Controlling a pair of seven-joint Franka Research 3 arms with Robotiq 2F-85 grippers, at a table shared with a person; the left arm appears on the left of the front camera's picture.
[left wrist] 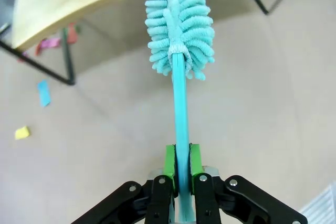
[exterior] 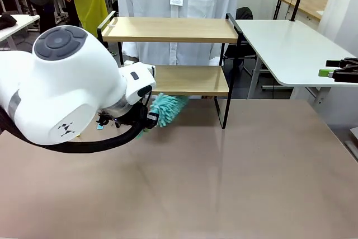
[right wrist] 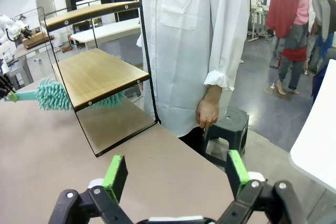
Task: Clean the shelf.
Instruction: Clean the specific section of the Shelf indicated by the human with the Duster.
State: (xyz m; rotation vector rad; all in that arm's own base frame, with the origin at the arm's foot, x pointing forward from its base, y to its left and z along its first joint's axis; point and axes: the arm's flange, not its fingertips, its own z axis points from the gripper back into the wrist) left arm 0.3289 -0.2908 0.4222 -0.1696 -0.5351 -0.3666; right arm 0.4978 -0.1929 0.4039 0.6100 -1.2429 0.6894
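Observation:
The shelf stands at the table's far side, with two light wooden boards in a thin black frame. My left gripper is shut on the thin handle of a teal fluffy duster. The duster head sits just under the front edge of the lower board, above the table. In the right wrist view the duster runs beneath the shelf. My right gripper is open and holds nothing; it hangs at the far right, well away from the shelf.
A person in a white coat stands right behind the shelf. Small paper scraps, yellow, blue and pink, lie on the table by the shelf's leg. A white side table stands at the right, and a black stool is beyond the table edge.

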